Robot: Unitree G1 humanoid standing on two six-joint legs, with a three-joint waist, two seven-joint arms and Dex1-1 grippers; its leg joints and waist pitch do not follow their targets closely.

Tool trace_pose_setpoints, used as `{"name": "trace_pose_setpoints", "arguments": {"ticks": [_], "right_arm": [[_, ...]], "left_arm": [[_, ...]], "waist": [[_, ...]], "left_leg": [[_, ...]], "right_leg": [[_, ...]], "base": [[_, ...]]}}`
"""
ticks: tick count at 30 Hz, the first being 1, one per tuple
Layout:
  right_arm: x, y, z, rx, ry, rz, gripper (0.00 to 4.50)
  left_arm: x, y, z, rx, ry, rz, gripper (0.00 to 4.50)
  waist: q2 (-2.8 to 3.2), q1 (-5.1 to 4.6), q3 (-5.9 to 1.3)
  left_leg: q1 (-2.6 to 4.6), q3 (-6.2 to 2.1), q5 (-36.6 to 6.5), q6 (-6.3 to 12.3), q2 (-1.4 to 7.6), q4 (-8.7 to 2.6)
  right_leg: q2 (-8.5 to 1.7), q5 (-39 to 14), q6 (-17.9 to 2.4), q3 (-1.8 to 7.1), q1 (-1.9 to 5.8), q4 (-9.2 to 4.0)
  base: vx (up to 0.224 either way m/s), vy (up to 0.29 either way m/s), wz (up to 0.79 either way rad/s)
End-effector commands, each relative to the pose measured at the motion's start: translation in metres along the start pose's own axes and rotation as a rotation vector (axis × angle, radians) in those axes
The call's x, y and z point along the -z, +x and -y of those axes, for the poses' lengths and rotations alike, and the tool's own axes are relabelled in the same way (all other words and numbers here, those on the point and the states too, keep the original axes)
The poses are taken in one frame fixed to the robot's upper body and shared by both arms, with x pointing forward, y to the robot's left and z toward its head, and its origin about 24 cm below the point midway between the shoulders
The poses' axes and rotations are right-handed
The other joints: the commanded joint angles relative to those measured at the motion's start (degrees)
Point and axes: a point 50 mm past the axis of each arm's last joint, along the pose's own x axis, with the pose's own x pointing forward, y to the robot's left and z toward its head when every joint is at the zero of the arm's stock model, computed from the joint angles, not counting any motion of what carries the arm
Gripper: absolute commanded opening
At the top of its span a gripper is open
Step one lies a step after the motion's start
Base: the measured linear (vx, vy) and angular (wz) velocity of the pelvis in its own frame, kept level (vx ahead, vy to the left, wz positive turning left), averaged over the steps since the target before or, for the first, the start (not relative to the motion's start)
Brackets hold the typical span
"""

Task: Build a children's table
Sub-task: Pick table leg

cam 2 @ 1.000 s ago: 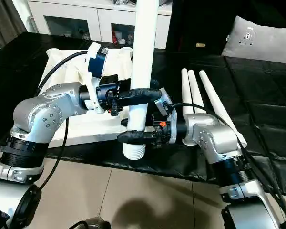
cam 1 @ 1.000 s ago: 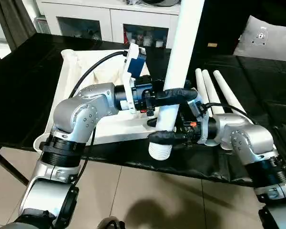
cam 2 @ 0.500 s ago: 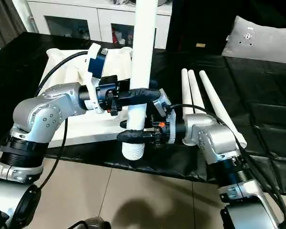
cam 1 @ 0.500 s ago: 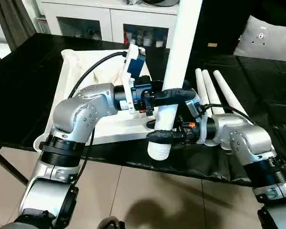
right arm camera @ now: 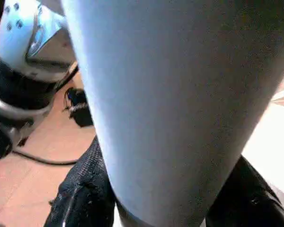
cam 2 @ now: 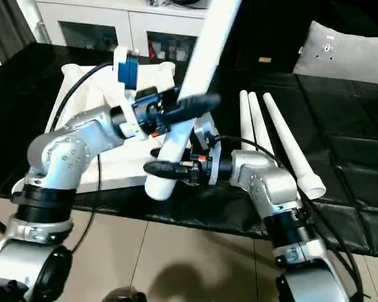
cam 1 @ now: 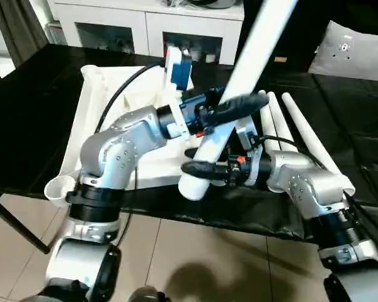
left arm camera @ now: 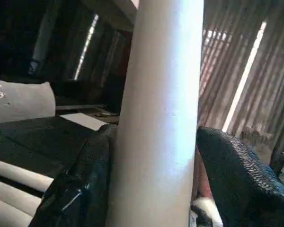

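Observation:
A long white table leg [cam 1: 252,50] slants up to the right over the table's front edge, its thick end [cam 1: 192,187] low and toward the left. My left gripper [cam 1: 234,106] is shut on the leg partway up, and its black fingers [left arm camera: 80,184] press both sides. Lower down, my right gripper [cam 1: 200,168] is shut on the same leg near the thick end, with its fingers [right arm camera: 83,198] flanking it. The white tabletop [cam 1: 97,94] lies upside down on the black table behind my left arm, with a round corner socket [cam 1: 58,186] at the front. Three more legs [cam 1: 302,129] lie side by side to the right.
A white cabinet with glass doors [cam 1: 145,25] stands behind the black table [cam 1: 25,113]. A grey cushion [cam 1: 356,50] lies at the back right. The table's front edge runs just under my forearms, with tiled floor [cam 1: 195,251] below.
The leg has tipped from nearly upright to a slant, top to the right and thick end swung left. My left gripper has risen and shifted right with it.

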Motion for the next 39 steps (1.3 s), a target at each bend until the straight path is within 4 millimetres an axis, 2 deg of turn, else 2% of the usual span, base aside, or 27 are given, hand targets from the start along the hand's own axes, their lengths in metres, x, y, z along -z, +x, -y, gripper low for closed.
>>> {"name": "trace_pose_setpoints", "arguments": {"ticks": [1, 2, 4, 6, 7, 10, 11, 13, 14, 16, 17, 18, 19, 21, 23, 26, 27, 28, 29, 30, 34, 39], "right_arm": [[0.009, -0.001, 0.004, 0.069, 0.052, -0.007, 1.93], [0.009, -0.002, 0.003, 0.073, 0.052, 0.000, 1.93], [0.007, -0.007, 0.001, 0.103, 0.059, 0.068, 1.93], [0.006, -0.009, 0.000, 0.112, 0.059, 0.090, 1.93], [0.005, -0.013, -0.001, 0.146, 0.045, 0.118, 1.93], [0.004, -0.021, -0.003, 0.207, 0.019, 0.161, 1.91], [0.002, -0.023, -0.003, 0.236, 0.015, 0.181, 1.91], [0.000, -0.029, -0.001, 0.315, 0.002, 0.212, 1.91], [-0.001, -0.031, 0.001, 0.379, -0.008, 0.222, 1.91], [-0.001, -0.033, 0.002, 0.454, -0.015, 0.225, 1.91], [-0.001, -0.033, 0.002, 0.454, -0.015, 0.225, 1.91], [0.000, -0.035, 0.003, 0.529, -0.033, 0.221, 1.91], [0.000, -0.036, 0.004, 0.573, -0.040, 0.220, 1.91], [0.002, -0.037, 0.008, 0.663, -0.049, 0.225, 1.91], [0.003, -0.037, 0.010, 0.740, -0.061, 0.236, 1.91], [0.009, -0.032, 0.007, 0.772, -0.087, 0.205, 1.91], [0.010, -0.031, 0.007, 0.778, -0.088, 0.202, 1.91], [0.014, -0.029, 0.006, 0.798, -0.089, 0.187, 1.91], [0.017, -0.027, 0.005, 0.816, -0.089, 0.177, 1.91], [0.020, -0.026, 0.006, 0.849, -0.088, 0.170, 1.91], [0.028, -0.027, 0.006, 0.913, -0.062, 0.144, 1.91], [0.024, -0.027, -0.001, 0.888, -0.068, 0.198, 1.91]], "left_arm": [[-0.009, 0.019, 0.021, 0.110, 0.010, 0.071, 2.96], [-0.010, 0.017, 0.020, 0.096, 0.001, 0.089, 2.96], [-0.020, 0.006, 0.007, -0.013, -0.055, 0.210, 2.96], [-0.021, 0.002, 0.003, -0.054, -0.071, 0.242, 2.96], [-0.023, -0.007, -0.004, -0.118, -0.082, 0.280, 2.96], [-0.023, -0.025, -0.017, -0.264, -0.080, 0.321, 2.96], [-0.021, -0.031, -0.021, -0.312, -0.062, 0.308, 2.96], [-0.011, -0.047, -0.030, -0.458, 0.076, 0.183, 2.96], [-0.006, -0.056, -0.034, -0.527, 0.145, 0.107, 2.96], [0.002, -0.069, -0.038, -0.608, 0.223, 0.009, 2.96], [0.002, -0.069, -0.038, -0.608, 0.223, 0.009, 2.96], [0.010, -0.083, -0.040, -0.673, 0.267, -0.066, 2.96], [0.014, -0.089, -0.041, -0.705, 0.286, -0.091, 2.96], [0.020, -0.099, -0.041, -0.755, 0.316, -0.122, 2.96], [0.027, -0.109, -0.038, -0.803, 0.346, -0.154, 2.96], [0.045, -0.127, -0.036, -0.909, 0.401, -0.223, 2.96], [0.048, -0.130, -0.036, -0.921, 0.399, -0.235, 2.96], [0.056, -0.136, -0.032, -0.949, 0.402, -0.256, 2.96], [0.059, -0.139, -0.030, -0.967, 0.412, -0.259, 2.96], [0.061, -0.143, -0.027, -0.997, 0.423, -0.262, 2.96], [0.069, -0.147, -0.020, -1.036, 0.425, -0.273, 2.96], [0.074, -0.151, -0.014, -1.077, 0.404, -0.222, 2.96]], "waist": [[-0.71, 0.00, -4.40], [-0.71, 0.00, -4.40], [-0.23, -0.05, -4.47], [-0.36, -0.08, -4.48], [0.62, -0.13, -4.36], [0.38, -0.27, -4.41], [0.32, -0.38, -4.38], [0.44, -0.64, -4.28], [0.92, -0.90, -4.28], [1.25, -1.50, -4.33], [1.25, -1.50, -4.33], [1.38, -1.53, -4.40], [1.07, -1.70, -4.26], [1.39, -1.82, -4.31], [1.41, -2.01, -4.26], [0.64, -1.97, -3.96], [0.79, -1.99, -3.87], [0.05, -1.94, -3.86], [0.41, -1.84, -3.80], [0.03, -1.92, -3.77], [0.52, -1.90, -3.52], [0.26, -1.81, -3.48]], "left_leg": [[1.11, -2.42, -2.33, 3.93, 5.52, -3.43], [1.11, -2.42, -2.33, 3.93, 5.52, -3.43], [1.23, -2.57, -2.78, 3.76, 5.78, -3.41], [1.21, -2.60, -2.93, 3.88, 5.64, -3.46], [1.15, -2.64, -4.12, 3.30, 5.69, -3.44], [1.18, -2.76, -4.70, 2.90, 5.54, -3.55], [1.23, -2.65, -4.94, 2.91, 5.44, -3.53], [1.13, -2.97, -4.80, 3.01, 5.51, -3.89], [1.62, -3.00, -5.71, 2.47, 5.65, -3.96], [1.75, -3.12, -6.02, 1.11, 5.84, -4.15], [1.75, -3.12, -6.02, 1.11, 5.84, -4.15], [1.85, -3.08, -5.78, 0.72, 5.94, -4.17], [1.72, -3.00, -6.17, 0.72, 5.88, -4.27], [1.69, -2.90, -6.55, 0.06, 5.72, -4.22], [1.53, -2.96, -7.15, -0.41, 5.78, -4.37], [1.43, -2.74, -8.23, -0.11, 5.55, -4.43], [1.47, -2.73, -8.49, -0.13, 5.55, -4.47], [1.46, -2.83, -8.11, 0.19, 5.67, -4.65], [1.50, -2.74, -8.14, 0.34, 5.61, -4.65], [1.51, -2.69, -8.46, 0.22, 5.72, -4.66], [1.89, -2.83, -10.86, -0.87, 5.81, -5.02], [1.61, -2.92, -11.99, -1.16, 5.77, -5.17]], "right_leg": [[-8.71, -6.49, -7.96, 4.41, 3.15, -4.46], [-8.71, -6.49, -7.96, 4.41, 3.15, -4.46], [-8.72, -5.05, -8.66, 4.40, 3.03, -4.48], [-8.62, -4.83, -9.00, 4.35, 3.10, -4.39], [-8.53, -5.73, -8.58, 4.40, 2.98, -4.84], [-8.43, -5.74, -7.96, 4.41, 3.24, -4.75], [-8.44, -6.66, -7.51, 4.42, 3.18, -4.89], [-8.27, -8.61, -5.39, 4.44, 3.14, -5.10], [-8.12, -10.35, -4.21, 4.40, 2.70, -5.17], [-8.07, -9.04, -4.45, 4.44, 2.60, -4.98], [-8.07, -9.04, -4.45, 4.44, 2.60, -4.98], [-8.16, -6.83, -5.67, 4.48, 2.45, -4.71], [-8.13, -6.85, -5.92, 4.52, 2.46, -4.73], [-8.37, -6.33, -7.08, 4.51, 2.56, -4.65], [-8.31, -6.58, -7.27, 4.52, 2.56, -4.56], [-8.59, -10.07, -6.39, 4.76, 2.67, -4.98], [-8.49, -10.79, -6.12, 4.75, 2.52, -5.05], [-8.47, -11.32, -5.97, 4.71, 2.53, -4.85], [-8.52, -11.89, -5.81, 4.73, 2.34, -5.16], [-8.47, -12.20, -5.66, 4.77, 2.22, -5.19], [-8.38, -13.36, -5.83, 4.88, 1.84, -5.32], [-8.59, -13.47, -4.96, 5.04, 2.26, -5.44]], "base": [[0.000, 0.000, 0.00], [0.000, 0.000, 0.00], [0.000, 0.000, 0.00], [0.000, 0.000, 0.00], [0.000, 0.000, 0.00], [0.000, 0.000, 0.00], [0.000, 0.000, 0.00], [0.000, 0.000, 0.00], [0.000, 0.000, 0.00], [0.000, 0.000, 0.00], [0.000, 0.000, 0.00], [0.000, 0.000, 0.00], [0.000, 0.000, 0.00], [0.000, 0.000, 0.00], [0.000, 0.000, 0.00], [0.000, 0.000, 0.00], [0.000, 0.000, 0.00], [0.000, 0.000, 0.00], [0.000, 0.000, 0.00], [0.000, 0.000, 0.00], [0.000, 0.000, 0.00], [0.000, 0.000, 0.00]]}}
